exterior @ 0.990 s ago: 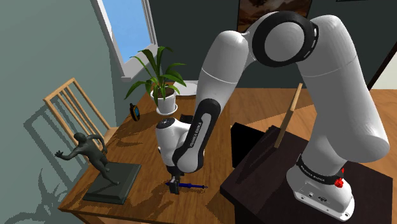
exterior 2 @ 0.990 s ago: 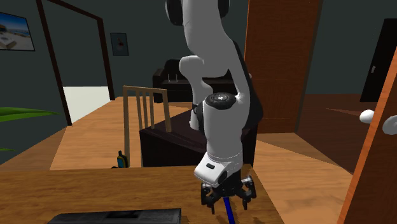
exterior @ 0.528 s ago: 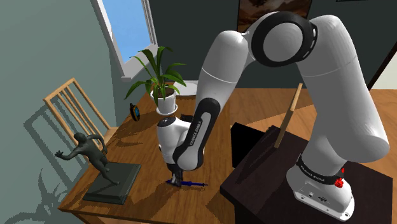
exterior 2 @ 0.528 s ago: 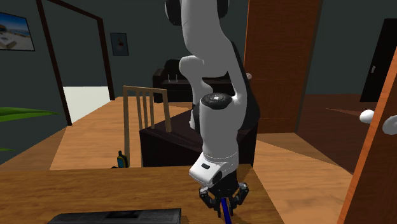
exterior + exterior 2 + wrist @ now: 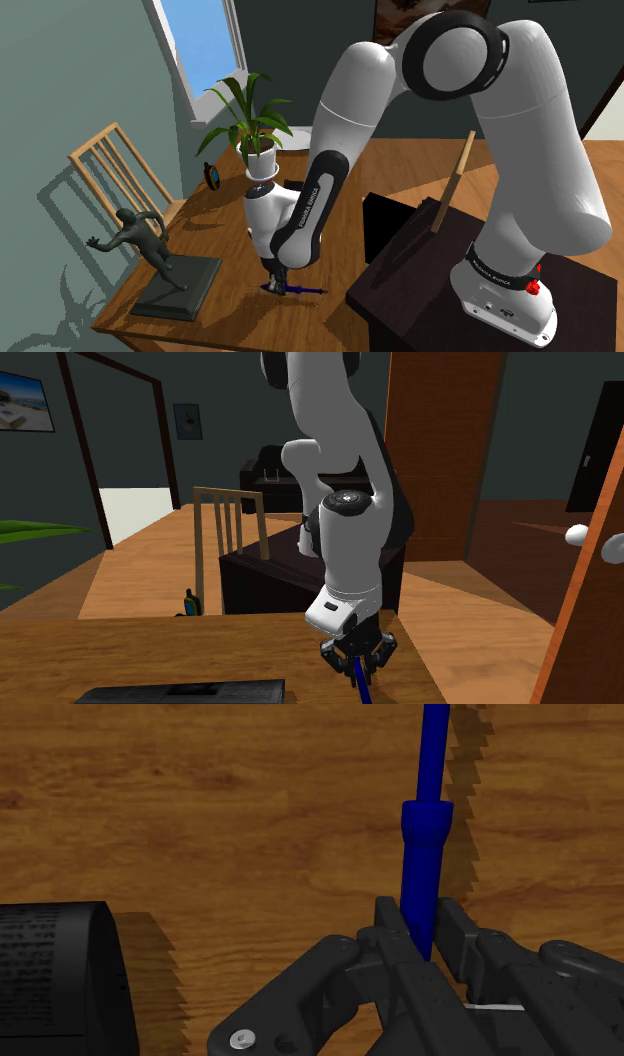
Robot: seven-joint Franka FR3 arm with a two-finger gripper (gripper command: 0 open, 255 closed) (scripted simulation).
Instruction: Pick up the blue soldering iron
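Observation:
A slim blue soldering iron (image 5: 303,289) lies across the wooden table (image 5: 230,230), close to its front edge. My black gripper (image 5: 278,283) points straight down over one end of it. In the wrist view the fingers (image 5: 392,929) clasp the iron's blue shaft (image 5: 427,854), which runs away from the gripper (image 5: 420,940) over the wood grain. In the second exterior view the gripper (image 5: 355,664) is shut around the iron (image 5: 362,690), whose blue length runs toward the lower edge of that view.
A dark figurine on a slab base (image 5: 175,285) stands on the shoulder view's left of the gripper. A potted plant (image 5: 255,130) and a small round object (image 5: 211,175) sit farther back. A wooden chair (image 5: 115,170) stands beside the table. The dark stand (image 5: 420,270) is close on that view's right.
The fingers went from wide apart to shut around the blue soldering iron. The hand dropped onto it first and now sits very slightly higher.

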